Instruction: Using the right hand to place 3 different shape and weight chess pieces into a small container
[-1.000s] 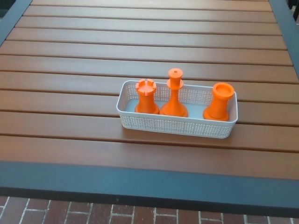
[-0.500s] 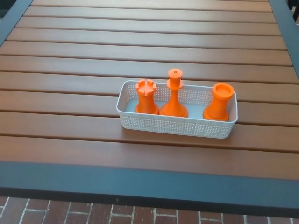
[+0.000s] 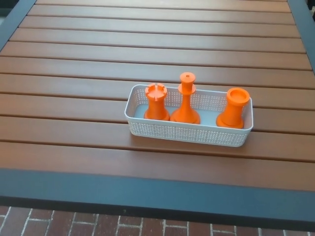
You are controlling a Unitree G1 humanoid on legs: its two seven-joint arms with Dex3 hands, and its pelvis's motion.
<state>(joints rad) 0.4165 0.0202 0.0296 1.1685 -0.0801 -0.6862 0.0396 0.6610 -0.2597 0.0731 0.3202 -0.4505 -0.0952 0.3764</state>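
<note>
Neither robot hand shows in my head view, so I cannot tell their state. On the slatted wooden table [image 3: 74, 73] I see the white mesh container [image 3: 187, 132], long axis left to right, holding three upright orange pieces: the rook [image 3: 156, 102] at left, the tall knobbed piece [image 3: 185, 100] just beside it, the cup-topped piece [image 3: 235, 107] at right.

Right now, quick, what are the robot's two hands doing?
Left hand: not in view.
Right hand: not in view; nothing is being held over the basket.
</note>
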